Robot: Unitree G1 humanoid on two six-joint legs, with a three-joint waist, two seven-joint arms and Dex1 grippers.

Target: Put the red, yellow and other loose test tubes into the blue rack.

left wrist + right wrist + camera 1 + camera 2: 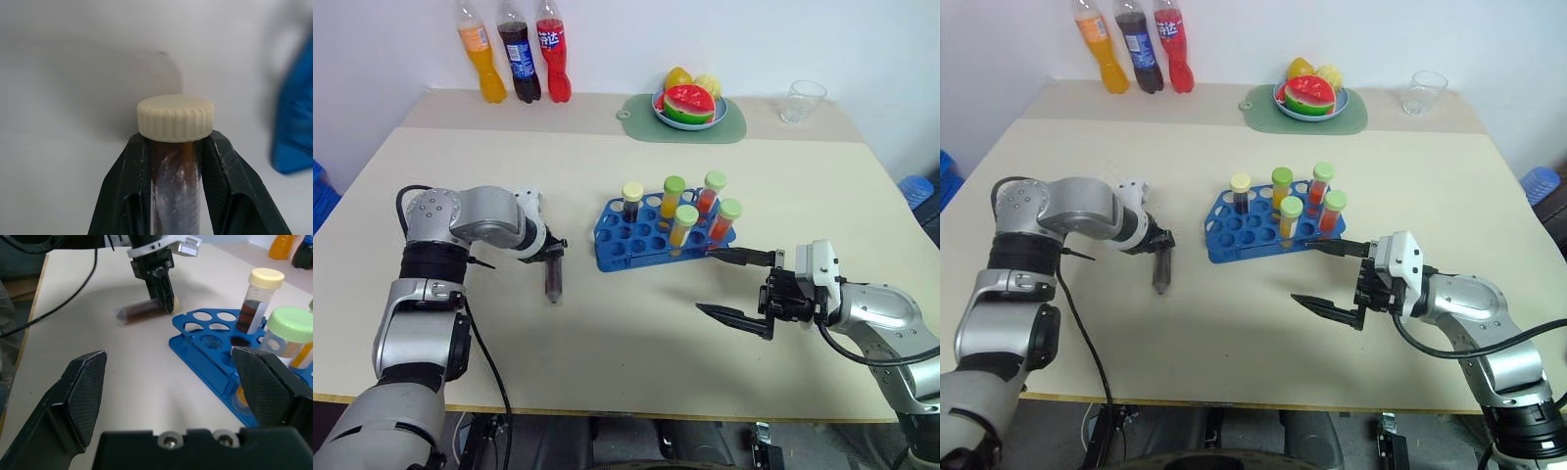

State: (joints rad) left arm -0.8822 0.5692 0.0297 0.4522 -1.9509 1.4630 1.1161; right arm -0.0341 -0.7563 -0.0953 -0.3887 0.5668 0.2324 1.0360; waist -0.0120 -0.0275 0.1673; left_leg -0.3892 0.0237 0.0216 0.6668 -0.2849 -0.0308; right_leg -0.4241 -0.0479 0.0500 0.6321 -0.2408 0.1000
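Observation:
A dark brown test tube (553, 279) with a cream cap (175, 117) lies on the table, left of the blue rack (625, 243). My left gripper (175, 141) points down onto it and is shut on the tube just below the cap. The right wrist view shows that left gripper (164, 291) over the tube (139, 312). The rack holds several upright capped tubes: one dark (632, 201), others yellow (684, 227) and orange-red (725, 221). My right gripper (707, 281) hovers open at the rack's near right corner, nothing between its fingers.
Three soda bottles (514, 54) stand at the table's far left edge. A green mat (685, 125) with a plate of toy fruit (689, 103) and a clear glass (802, 101) sit at the back. Bare tabletop lies between my arms.

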